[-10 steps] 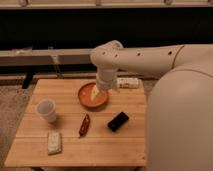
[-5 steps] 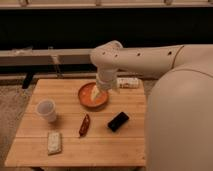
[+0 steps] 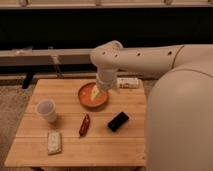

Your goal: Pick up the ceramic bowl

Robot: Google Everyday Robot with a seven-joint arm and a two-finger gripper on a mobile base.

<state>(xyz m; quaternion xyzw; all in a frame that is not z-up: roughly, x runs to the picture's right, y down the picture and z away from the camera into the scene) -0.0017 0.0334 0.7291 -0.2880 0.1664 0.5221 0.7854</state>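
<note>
The gripper [image 3: 97,93] is spread wide in front of the ceramic bowl [image 3: 86,100], not yet touching it. The bowl's rim should be straddled squarely before closing.

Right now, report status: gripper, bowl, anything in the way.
Gripper open, above the table in front of the round orange-red ceramic bowl. Bowl sitting on the wooden table, not lifted. Translucent white plastic cup stands apart from the bowl; nothing blocking.

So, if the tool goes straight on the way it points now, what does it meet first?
The black object or the table. The tool points down in front of the bowl, so it would most likely meet one of those first. How near it already is I cannot tell.
</note>
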